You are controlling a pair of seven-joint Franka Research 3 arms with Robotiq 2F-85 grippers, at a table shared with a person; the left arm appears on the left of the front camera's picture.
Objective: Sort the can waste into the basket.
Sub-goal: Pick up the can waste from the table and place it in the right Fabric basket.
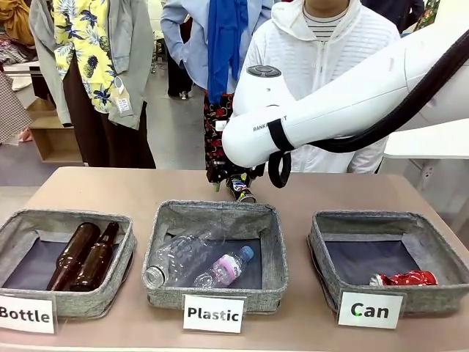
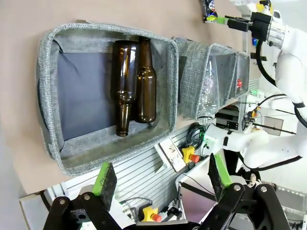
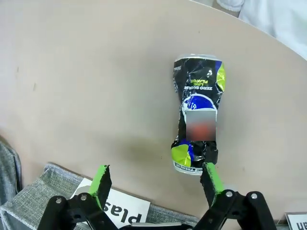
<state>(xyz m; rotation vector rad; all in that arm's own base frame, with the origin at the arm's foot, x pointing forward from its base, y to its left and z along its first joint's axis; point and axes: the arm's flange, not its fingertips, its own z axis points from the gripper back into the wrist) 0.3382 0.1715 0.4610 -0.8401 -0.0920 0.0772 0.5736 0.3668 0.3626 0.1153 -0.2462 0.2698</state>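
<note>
While my right arm reaches across the middle of the front view, its end effector (image 3: 154, 179) hangs over the tan surface (image 3: 86, 86) with the fingers spread wide and nothing between them. Through the right wrist camera I see the black can (image 3: 197, 115), crushed at its waist and printed in yellow-green and purple, lying flat on the surface; one green fingertip (image 3: 211, 179) sits right at the can's near end, though I cannot tell whether it touches. That can (image 1: 241, 188) lies just behind the basket labelled "Plastic" (image 1: 271, 227), which holds clear plastic bottles (image 1: 198, 264).

Over on the right side, the red can (image 1: 405, 279) lies crushed in the front corner of the basket labelled "Can" (image 1: 432, 246), behind its white label (image 1: 370, 310).

My left end effector (image 2: 162, 177) is also open and empty, hovering off to the side of the basket labelled "Bottle" (image 2: 48, 86), where two brown bottles (image 2: 134, 86) lie side by side, touching. A person in a white jacket (image 1: 322, 44) stands at the far side.
</note>
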